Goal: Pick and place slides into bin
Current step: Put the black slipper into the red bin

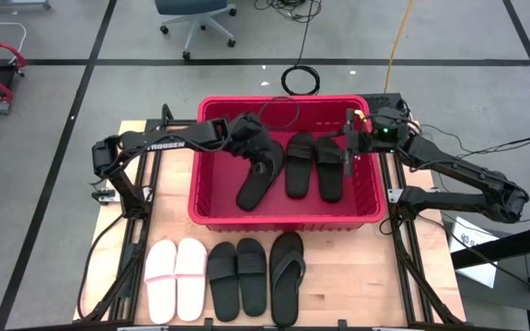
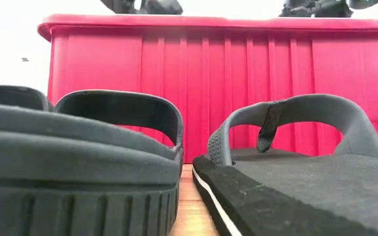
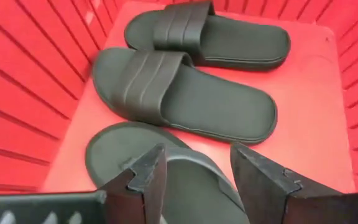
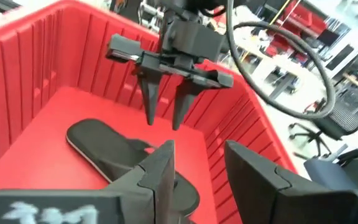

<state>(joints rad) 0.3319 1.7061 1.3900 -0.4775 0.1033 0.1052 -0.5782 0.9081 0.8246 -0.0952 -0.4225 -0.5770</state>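
Observation:
The red bin (image 1: 283, 219) stands at the table's far middle. In it a black thong flip-flop (image 1: 254, 188) lies sole-down on the floor, beside a black wide-strap pair (image 1: 300, 164) (image 1: 329, 165). My left gripper (image 1: 263, 164) is open and hangs just above the flip-flop (image 3: 114, 152), apart from it as the right wrist view (image 4: 163, 109) shows. My right gripper (image 1: 348, 156) is open and empty over the bin's right part (image 4: 197, 149). A pink pair (image 1: 176, 276), a black wide-strap pair (image 1: 237, 274) and one black flip-flop (image 1: 286, 276) lie on the table in front of the bin.
The bin's ribbed walls (image 3: 17, 93) stand round its floor. The row of sandals lies along the table's near edge; in the low view a wide-strap slide (image 2: 77, 151) and the flip-flop (image 2: 294, 170) stand before the bin's front wall (image 2: 241, 98). Bare wood lies left and right of the bin.

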